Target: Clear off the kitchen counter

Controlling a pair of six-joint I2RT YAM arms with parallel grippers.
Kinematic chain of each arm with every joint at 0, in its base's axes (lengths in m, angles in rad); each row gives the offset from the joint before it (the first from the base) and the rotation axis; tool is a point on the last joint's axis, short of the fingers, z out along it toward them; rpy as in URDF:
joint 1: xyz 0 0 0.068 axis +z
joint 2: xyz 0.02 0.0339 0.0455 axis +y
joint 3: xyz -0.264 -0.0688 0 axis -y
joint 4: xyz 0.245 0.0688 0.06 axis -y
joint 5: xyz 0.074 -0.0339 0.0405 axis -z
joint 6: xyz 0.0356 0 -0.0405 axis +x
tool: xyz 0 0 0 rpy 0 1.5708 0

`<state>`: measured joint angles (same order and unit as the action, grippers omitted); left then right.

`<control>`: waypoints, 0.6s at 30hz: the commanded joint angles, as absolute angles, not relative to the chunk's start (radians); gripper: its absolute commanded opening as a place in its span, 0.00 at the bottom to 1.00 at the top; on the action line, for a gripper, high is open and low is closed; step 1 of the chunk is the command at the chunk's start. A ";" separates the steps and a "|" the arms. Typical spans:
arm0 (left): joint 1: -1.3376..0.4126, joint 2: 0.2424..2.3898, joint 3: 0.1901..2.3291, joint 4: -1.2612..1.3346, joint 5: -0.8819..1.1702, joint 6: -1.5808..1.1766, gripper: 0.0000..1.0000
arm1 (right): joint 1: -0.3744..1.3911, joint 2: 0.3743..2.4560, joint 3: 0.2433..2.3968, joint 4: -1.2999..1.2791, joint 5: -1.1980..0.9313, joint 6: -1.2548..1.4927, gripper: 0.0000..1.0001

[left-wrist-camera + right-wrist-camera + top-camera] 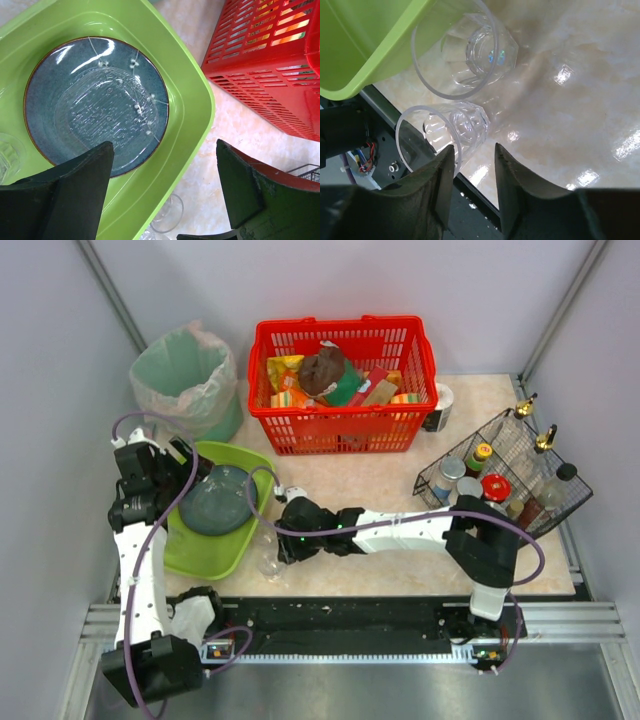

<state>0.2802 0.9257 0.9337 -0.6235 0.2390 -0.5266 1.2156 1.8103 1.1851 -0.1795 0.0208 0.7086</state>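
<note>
The bench (380, 485) (pale marbled stone) carries a green tray (197, 95) at its left edge, with a blue plate (95, 105) lying in it. The left tool (164, 150) hangs over the tray, jaws wide apart and empty. A clear glass (470, 50) sits just beside the tray near the bench's near edge. The right tool (474, 150) is at a second glass (445, 127), jaws a little apart; whether they grip it I cannot tell.

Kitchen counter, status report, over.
Left fingers open above blue glazed plate in lime-green plastic tray. Right fingers apart at rim of nearer clear faceted glass. Pale marble-patterned kitchen counter uncleared: second clear glass, red plastic basket, black wire rack.
</note>
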 commanded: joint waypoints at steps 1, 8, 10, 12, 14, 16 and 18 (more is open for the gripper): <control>0.278 0.927 0.977 -0.586 0.262 -0.503 0.86 | 1.232 1.822 1.238 -0.152 0.025 0.716 0.33; 0.279 0.940 0.999 -0.607 0.271 -0.491 0.85 | 1.232 1.802 1.227 -0.149 0.005 0.704 0.00; 0.279 0.942 1.005 -0.615 0.282 -0.486 0.85 | 1.230 1.780 1.221 -0.150 0.006 0.701 0.00; 0.279 0.942 1.017 -0.623 0.299 -0.483 0.84 | 1.229 1.741 1.212 -0.155 0.006 0.698 0.00; 0.279 0.936 1.023 -0.624 0.325 -0.482 0.84 | 1.226 1.694 1.195 -0.156 0.006 0.693 0.00; 0.279 0.930 1.032 -0.623 0.363 -0.485 0.84 | 1.215 1.634 1.174 -0.153 0.006 0.690 0.00; 0.278 0.922 1.037 -0.611 0.426 -0.486 0.84 | 1.200 1.559 1.148 -0.144 -0.024 0.684 0.00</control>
